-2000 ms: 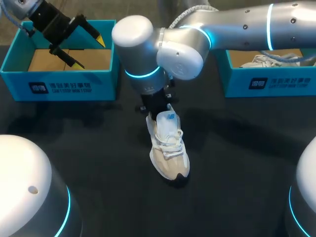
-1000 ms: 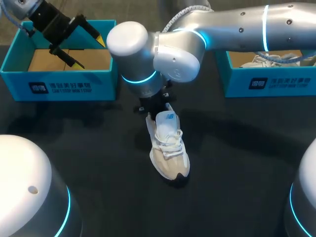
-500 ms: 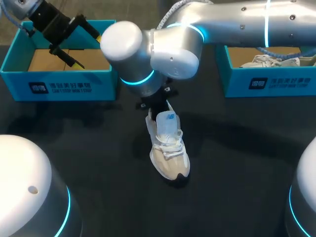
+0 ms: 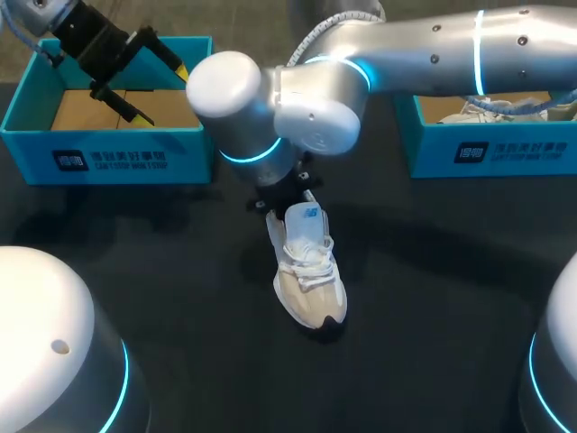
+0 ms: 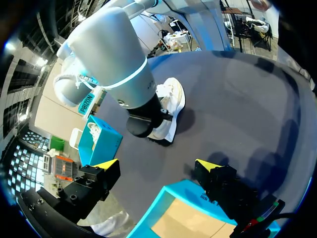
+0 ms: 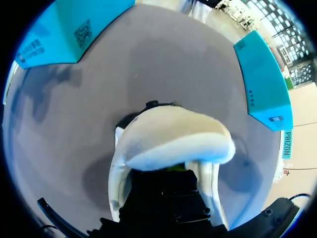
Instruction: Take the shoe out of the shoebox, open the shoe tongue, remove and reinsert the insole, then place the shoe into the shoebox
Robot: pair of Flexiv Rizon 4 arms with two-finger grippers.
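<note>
A white and beige sneaker (image 4: 309, 275) stands on the dark table (image 4: 433, 298) at the centre, toe toward me. My right arm (image 4: 306, 99) reaches in from the right to its heel end. In the right wrist view my right gripper (image 6: 173, 170) is shut, its fingers down inside the shoe opening at the padded cream heel collar; whether it pinches anything is hidden. My left gripper (image 4: 151, 88) hangs open over the empty teal shoebox (image 4: 108, 158) at the back left, and its yellow fingertips (image 5: 106, 163) stand far apart with nothing between them.
A second teal shoebox (image 4: 491, 149) at the back right holds another white shoe (image 4: 491, 110). Two white rounded robot bases (image 4: 45, 352) fill the near corners. Bare dark table lies around the sneaker.
My right arm's wrist has swung a little to the left and turned above the heel. The sneaker and my left arm have kept their places.
</note>
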